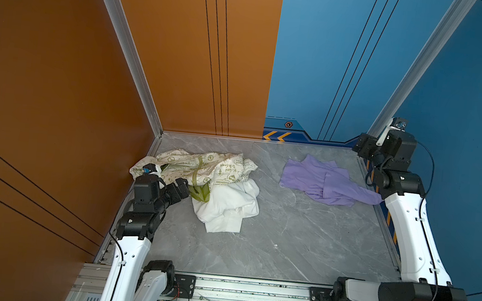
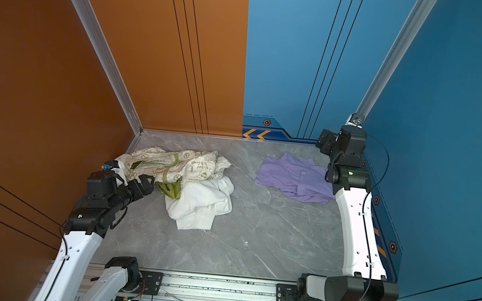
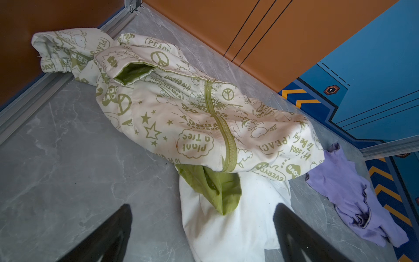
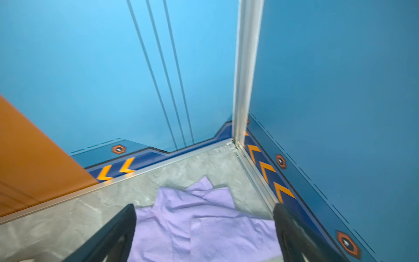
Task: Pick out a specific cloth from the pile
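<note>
The lavender cloth [image 1: 324, 180] [image 2: 291, 177] lies loosely crumpled on the grey table at the back right, apart from the pile. My right gripper [image 1: 363, 145] [image 2: 325, 141] hangs above its far right edge, open and holding nothing; the right wrist view shows the cloth [image 4: 204, 226] below the spread fingers [image 4: 127, 217]. The pile [image 1: 218, 185] [image 2: 191, 179] at the back left is a cream green-printed cloth [image 3: 181, 113] over a white cloth [image 3: 238, 226]. My left gripper [image 1: 183, 186] [image 2: 146, 182] [image 3: 203, 211] is open just short of the pile's near left side.
An orange wall [image 1: 58, 94] closes the left and back left, and blue walls [image 1: 464, 103] the back right and right. Metal rails [image 1: 250, 288] run along the table's front edge. Bare grey tabletop [image 1: 285, 246] lies between the pile and the lavender cloth.
</note>
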Tool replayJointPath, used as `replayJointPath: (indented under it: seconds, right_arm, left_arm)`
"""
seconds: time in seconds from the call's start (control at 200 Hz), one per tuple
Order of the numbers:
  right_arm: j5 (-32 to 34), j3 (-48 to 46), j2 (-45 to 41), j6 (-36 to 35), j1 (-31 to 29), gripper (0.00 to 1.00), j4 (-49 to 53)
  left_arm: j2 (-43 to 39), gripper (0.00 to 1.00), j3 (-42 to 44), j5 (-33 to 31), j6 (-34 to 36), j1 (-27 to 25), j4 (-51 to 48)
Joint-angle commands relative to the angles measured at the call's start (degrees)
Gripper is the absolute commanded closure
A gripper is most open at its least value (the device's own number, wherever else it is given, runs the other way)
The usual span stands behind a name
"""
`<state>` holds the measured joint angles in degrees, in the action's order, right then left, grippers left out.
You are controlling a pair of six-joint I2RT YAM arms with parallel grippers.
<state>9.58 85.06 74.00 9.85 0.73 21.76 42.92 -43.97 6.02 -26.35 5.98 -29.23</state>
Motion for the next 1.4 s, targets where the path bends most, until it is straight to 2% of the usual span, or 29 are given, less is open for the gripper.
replayJointPath:
  seconds: [0.0,0.13,0.32,0.471,0.626,0.781,0.901,1.036,1.226,1.327,1.397]
  right_arm:
    - [-8.2,-4.8,-4.7,-2.5,-3.5,0.01,-6.4]
    - [-10.8,-14.8,-10.4,-5.4,-7.6,0.0,-12.0]
    - [-13.2,-33.2,-19.0,-3.9,-8.0,0.0,-21.4]
    - [-10.0,-45.4,-23.5,-4.0,-7.8,0.0,-25.1]
    - [-6.1,-55.8,-24.5,-4.2,-6.3,0.0,-31.9]
    - [-5.2,-62.3,-21.4,-4.3,-3.6,0.0,-39.6]
    - [-6.1,-64.3,-17.8,-6.0,-2.1,0.0,-44.4]
    - [-6.9,-66.5,-12.3,-7.6,-1.4,0.0,-53.0]
    - [-7.3,-66.7,-2.6,-9.3,-1.2,0.0,-62.8]
    - [-8.4,-67.0,2.7,-7.7,-0.7,0.0,-68.6]
    - [-10.0,-65.9,4.2,-7.0,-0.2,0.0,-68.3]
  left_arm:
    - [0.7,0.02,1.6,-2.1,3.8,0.0,4.5]
    - [0.6,0.02,4.9,-4.0,8.3,0.1,12.3]
    - [0.8,0.02,12.8,-7.6,13.4,-0.1,29.6]
    - [4.1,0.02,19.0,-11.3,13.4,0.0,39.7]
    - [8.4,0.02,24.0,-14.7,15.1,-0.1,47.6]
    - [14.4,0.02,27.0,-18.5,16.4,-0.1,53.4]
    - [19.3,0.02,28.8,-18.6,15.1,-0.4,61.2]
    - [25.9,0.02,29.4,-21.3,17.2,-2.1,69.7]
    - [33.0,0.02,28.1,-20.0,21.5,-4.7,79.1]
    - [37.6,0.02,27.9,-17.9,22.7,-5.6,84.5]
    - [40.4,0.02,27.7,-17.3,23.9,-6.4,86.5]
